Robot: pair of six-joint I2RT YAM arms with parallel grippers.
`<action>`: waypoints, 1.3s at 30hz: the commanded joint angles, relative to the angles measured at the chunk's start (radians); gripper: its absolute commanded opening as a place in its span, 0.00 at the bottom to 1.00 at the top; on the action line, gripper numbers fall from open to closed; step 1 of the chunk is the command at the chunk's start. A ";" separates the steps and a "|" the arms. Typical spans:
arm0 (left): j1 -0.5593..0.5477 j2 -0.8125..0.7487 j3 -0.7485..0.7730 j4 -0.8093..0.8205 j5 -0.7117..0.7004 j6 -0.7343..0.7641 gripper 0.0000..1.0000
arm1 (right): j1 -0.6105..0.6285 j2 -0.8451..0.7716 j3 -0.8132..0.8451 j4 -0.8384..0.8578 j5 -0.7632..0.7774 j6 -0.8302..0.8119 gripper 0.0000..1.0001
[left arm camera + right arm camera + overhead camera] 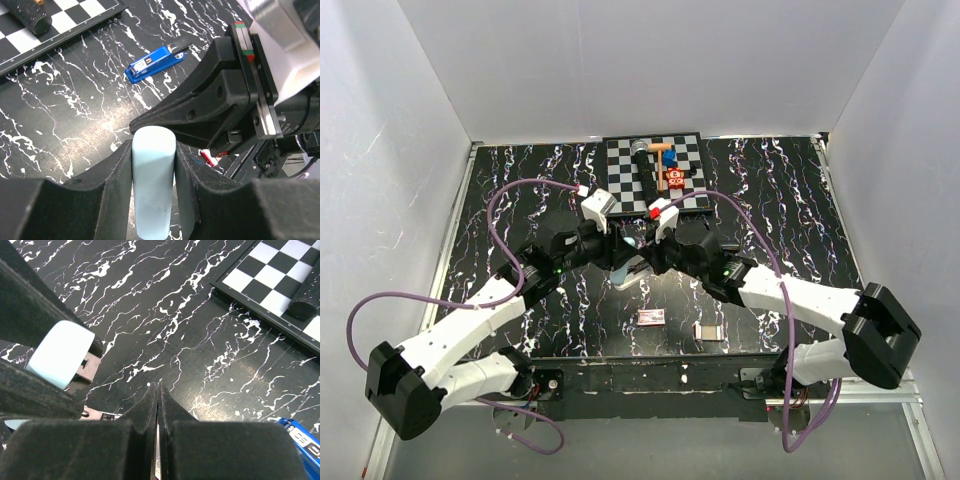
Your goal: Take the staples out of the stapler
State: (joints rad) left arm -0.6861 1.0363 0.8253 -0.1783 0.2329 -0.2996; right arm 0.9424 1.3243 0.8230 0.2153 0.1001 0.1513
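The bright-blue stapler (152, 64) lies flat on the black marbled table, apart from both grippers; its end shows at the lower right of the right wrist view (300, 437). My left gripper (153, 145) is shut on a pale-blue rounded bar (152, 185) that stands between its pads. A grey metal piece shows under that bar (60, 352). My right gripper (157, 387) is shut, pads pressed together with only a thin light sliver between them. Its tip sits just beside the bar's end. In the top view both grippers (620, 255) (645, 262) meet at mid-table.
A checkerboard (620, 170) at the back holds a black cylinder (642, 160) and small toys (670, 170). A white-and-red flat box (651, 317) and a small grey piece (709, 331) lie near the front edge. White walls enclose the table.
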 commanded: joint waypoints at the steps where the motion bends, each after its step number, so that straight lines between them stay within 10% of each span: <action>1: 0.005 0.024 0.020 0.017 -0.060 -0.030 0.00 | -0.016 0.026 -0.044 0.191 -0.060 0.016 0.01; 39: 0.059 0.271 0.176 0.108 -0.302 -0.141 0.00 | -0.014 0.282 -0.111 0.516 -0.335 0.267 0.01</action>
State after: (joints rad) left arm -0.6495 1.3193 0.9325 -0.2089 -0.0128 -0.4133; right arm 0.9089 1.5875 0.7048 0.6609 -0.1387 0.3584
